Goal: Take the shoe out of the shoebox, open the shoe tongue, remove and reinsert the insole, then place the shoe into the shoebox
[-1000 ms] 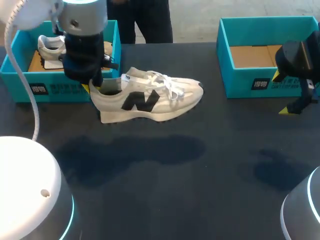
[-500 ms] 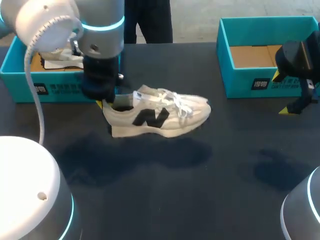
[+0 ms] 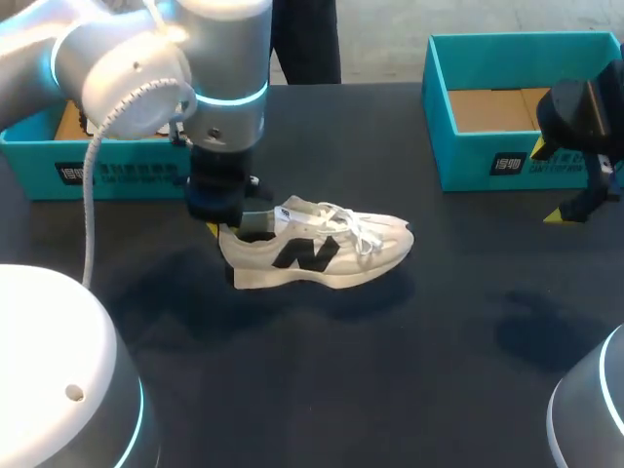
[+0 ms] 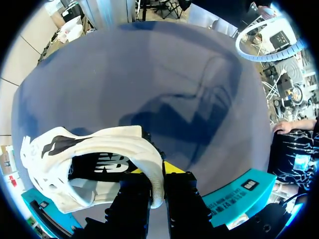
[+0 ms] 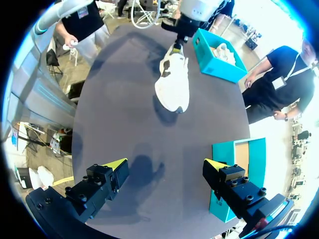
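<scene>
One shoe point(image 3: 322, 249), clear of L shoebox point(image 3: 107, 174), now nr table point(image 3: 390, 370) centre | L gripper point(image 3: 226, 226) pinches its heel collar point(image 4: 149, 164), has carried it inward & lower in 1 s | R gripper point(image 5: 164, 167) wide, empty | take-out nrly done, tongue point(image 3: 295, 208) next

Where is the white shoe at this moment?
In the head view the shoe is about at the centre, its heel gripped by the left pincer, near the left box.
</scene>
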